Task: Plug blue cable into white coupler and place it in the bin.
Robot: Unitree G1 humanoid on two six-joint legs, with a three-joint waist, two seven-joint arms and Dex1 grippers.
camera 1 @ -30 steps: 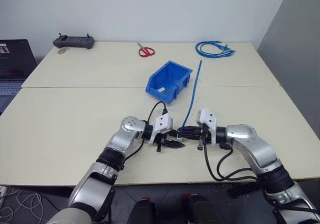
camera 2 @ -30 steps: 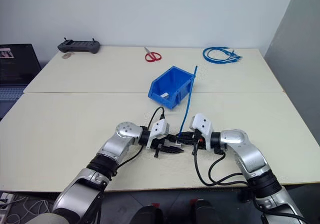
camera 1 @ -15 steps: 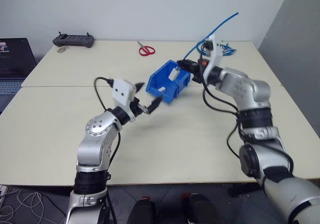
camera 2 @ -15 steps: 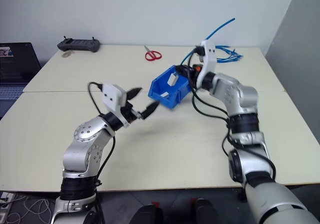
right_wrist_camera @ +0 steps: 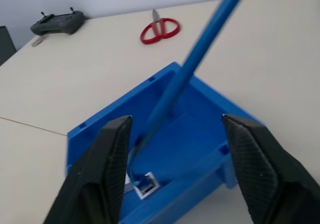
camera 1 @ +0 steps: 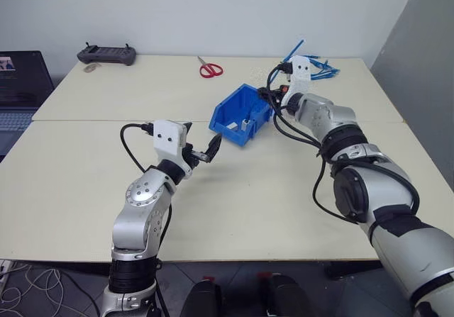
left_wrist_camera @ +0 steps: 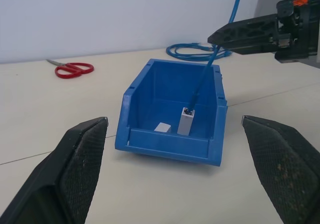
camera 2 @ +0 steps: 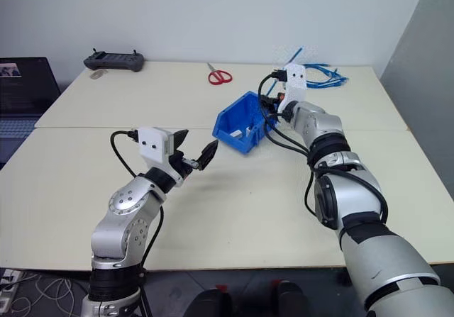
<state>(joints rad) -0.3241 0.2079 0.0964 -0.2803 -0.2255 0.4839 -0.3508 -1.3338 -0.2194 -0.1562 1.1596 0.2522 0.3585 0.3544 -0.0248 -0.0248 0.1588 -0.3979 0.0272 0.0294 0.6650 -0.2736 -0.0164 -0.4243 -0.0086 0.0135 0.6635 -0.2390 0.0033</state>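
Both tools stand apart, so the blue cable [left_wrist_camera: 202, 81], leaning from the white coupler [left_wrist_camera: 186, 121] over the bin [left_wrist_camera: 150, 141] wall, could tip out.

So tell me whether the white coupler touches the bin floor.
Touching: the left wrist view shows the white coupler standing on the floor of the bin.

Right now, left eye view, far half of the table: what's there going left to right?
Laptop → black controller → red scissors → bin → right gripper → coiled blue cable bundle.
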